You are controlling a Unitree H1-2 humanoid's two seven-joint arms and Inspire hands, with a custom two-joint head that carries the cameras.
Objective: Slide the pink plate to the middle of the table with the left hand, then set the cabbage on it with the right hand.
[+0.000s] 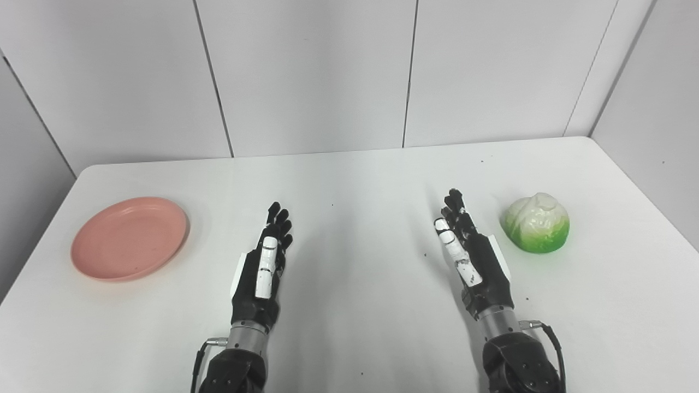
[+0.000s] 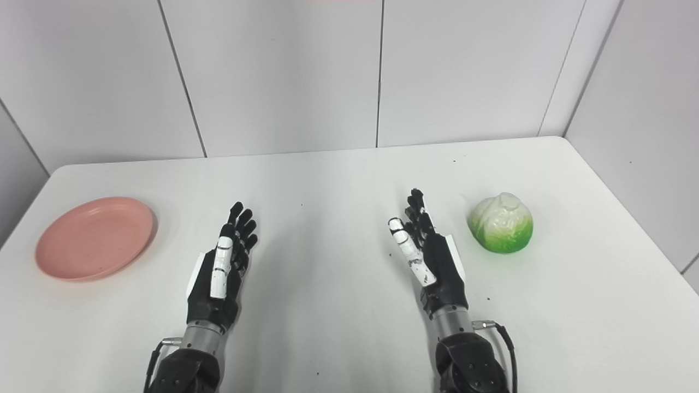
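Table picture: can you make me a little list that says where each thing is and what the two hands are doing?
plate: pink, empty, on the table's left side
cabbage: on the right side, beside the right hand, not touching it
left hand: open, holds nothing, right of the plate, apart from it
right hand: open, holds nothing
middle of table: bare between the hands
task: not started, plate not yet slid
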